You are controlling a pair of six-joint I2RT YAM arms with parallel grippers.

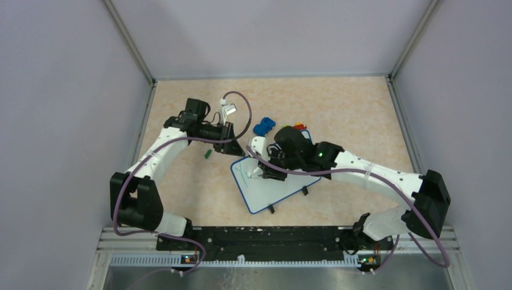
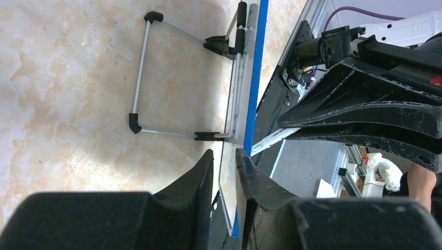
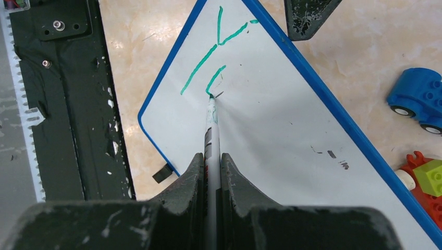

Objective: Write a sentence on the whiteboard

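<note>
Right tool's (image 3: 211, 159) marker (image 3: 212, 122) touches whiteboard (image 3: 271, 135); blue car (image 3: 417, 99) beside it

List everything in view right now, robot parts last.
whiteboard: one, white with blue rim, mid-table between the arms
green strokes: a few, green, board's corner at the marker tip
marker: one, white barrel with green tip, tip on the board
toy car: one, blue, on the table beyond the board
brick toy: one, red with a lime block, beside the car
small piece: one, green, on the table left of the board; too small to identify
left fingers: two, black, clamped on the board's edge
right fingers: two, black, shut on the marker
</note>
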